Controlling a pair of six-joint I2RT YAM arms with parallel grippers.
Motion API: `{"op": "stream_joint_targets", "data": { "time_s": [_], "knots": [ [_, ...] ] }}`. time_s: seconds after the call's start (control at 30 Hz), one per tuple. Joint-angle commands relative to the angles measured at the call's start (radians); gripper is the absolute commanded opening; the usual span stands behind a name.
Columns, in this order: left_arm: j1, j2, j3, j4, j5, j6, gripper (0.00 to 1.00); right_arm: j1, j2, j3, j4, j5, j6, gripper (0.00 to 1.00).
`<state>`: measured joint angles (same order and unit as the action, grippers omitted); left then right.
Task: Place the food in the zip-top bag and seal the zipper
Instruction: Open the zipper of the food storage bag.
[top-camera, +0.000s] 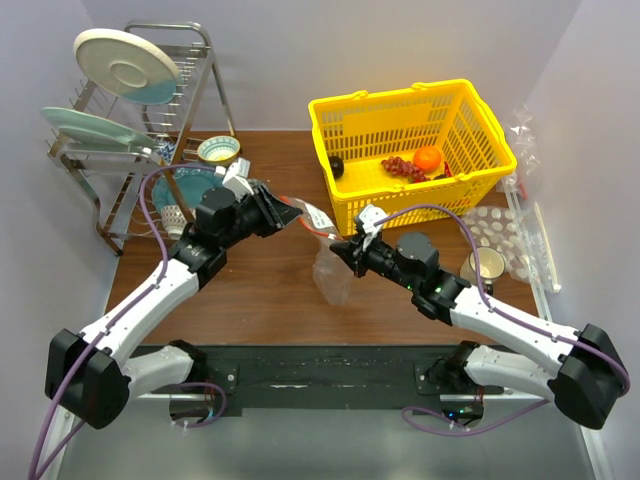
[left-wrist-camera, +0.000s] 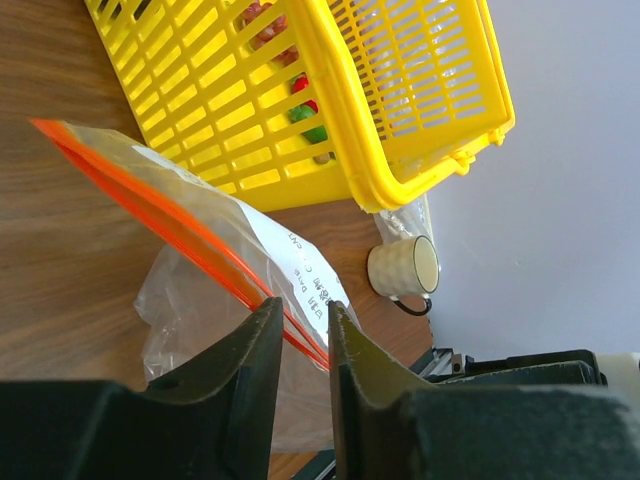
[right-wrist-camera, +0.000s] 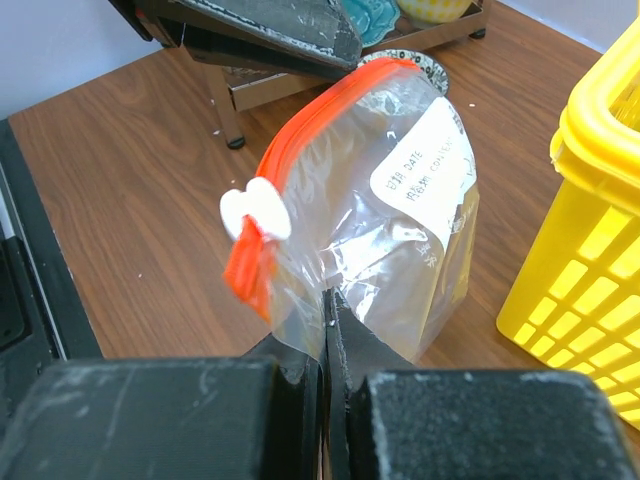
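The clear zip-top bag (top-camera: 335, 272) hangs above the table between my grippers and looks empty. My right gripper (top-camera: 350, 248) is shut on the bag's side (right-wrist-camera: 325, 300), just below the white slider (right-wrist-camera: 255, 210) at the near end of the red-orange zipper (right-wrist-camera: 320, 110). My left gripper (top-camera: 283, 210) straddles the zipper (left-wrist-camera: 150, 205), with its jaws (left-wrist-camera: 300, 320) narrowly apart. The orange (top-camera: 427, 157), grapes (top-camera: 403, 167) and dark round fruit (top-camera: 336, 166) lie in the yellow basket (top-camera: 390, 97). Something green (left-wrist-camera: 308, 118) shows through the basket wall.
A dish rack (top-camera: 130, 120) with plates stands at the back left, with a small bowl (top-camera: 218, 150) and a teal plate (top-camera: 190, 185) beside it. A cup (top-camera: 483, 265) and crinkled dimpled packaging (top-camera: 505, 235) sit right of my right arm.
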<state>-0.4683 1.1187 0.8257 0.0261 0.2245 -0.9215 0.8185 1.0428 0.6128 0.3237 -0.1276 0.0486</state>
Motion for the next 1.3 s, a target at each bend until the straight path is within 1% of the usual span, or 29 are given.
{"op": "stream_joint_targets", "data": {
  "time_s": [0.0,0.17,0.23,0.27,0.3,0.4,0.6,0.93,1.27],
  "knots": [
    [-0.012,0.001,0.003,0.061,0.006,0.03,0.27,0.007,-0.003,0.025,0.018,-0.018,-0.019,0.0],
    [-0.021,0.015,0.006,0.074,0.013,0.03,0.26,0.008,0.002,0.027,0.017,-0.024,-0.018,0.0],
    [-0.03,0.024,0.009,0.077,0.015,0.029,0.3,0.007,0.003,0.03,0.015,-0.024,-0.018,0.0],
    [-0.033,0.029,0.009,0.074,0.012,0.03,0.35,0.008,0.003,0.03,0.014,-0.026,-0.018,0.0],
    [-0.036,0.033,0.009,0.069,0.006,0.03,0.38,0.008,0.002,0.031,0.012,-0.026,-0.018,0.0],
    [-0.053,0.032,0.012,0.049,-0.026,0.038,0.4,0.008,0.003,0.033,0.011,-0.026,-0.016,0.0],
    [-0.061,0.029,0.001,0.067,-0.059,0.029,0.4,0.008,0.003,0.036,0.008,-0.033,-0.016,0.0],
    [-0.075,0.046,0.003,0.051,-0.097,0.061,0.41,0.01,-0.001,0.039,0.002,-0.035,-0.018,0.0],
    [-0.093,0.078,0.01,0.072,-0.116,0.061,0.41,0.011,0.005,0.044,0.0,-0.05,-0.016,0.0]
  ]
}}
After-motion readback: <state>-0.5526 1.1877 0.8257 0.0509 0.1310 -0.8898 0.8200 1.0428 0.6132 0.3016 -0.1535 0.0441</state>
